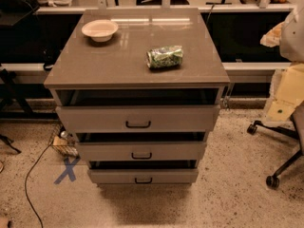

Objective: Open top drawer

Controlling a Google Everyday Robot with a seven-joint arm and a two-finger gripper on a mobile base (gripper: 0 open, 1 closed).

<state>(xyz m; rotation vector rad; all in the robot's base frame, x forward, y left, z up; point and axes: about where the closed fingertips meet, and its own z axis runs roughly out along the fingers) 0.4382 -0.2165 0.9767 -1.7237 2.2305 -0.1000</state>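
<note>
**Top Drawer Station: Surroundings and Pincer Status**

We find the top drawer (95, 119) directly under the counter (95, 70), at the head of a stack of three grey drawers. Its black bar handle (138, 124) sits at the centre of the front panel. A dark gap shows between the counter edge and the top of the panel.

Below it we see the middle drawer (109, 151) and the bottom drawer (114, 176), each narrower than the one above.

On the counter, a pale bowl (99, 30) stands at the rear left. A green can (164, 57) lies on its side right of centre, well apart from the bowl.

On the floor, a blue taped cross (68, 169) lies left of the drawers, with a thin cable (31, 175) beside it. A chair base on castors (274, 146) stands at the right, clear of the drawer fronts. Nothing stands in front of the handle.

The pincer shows at the right edge of the camera view. It is fully open and holds nothing.
</note>
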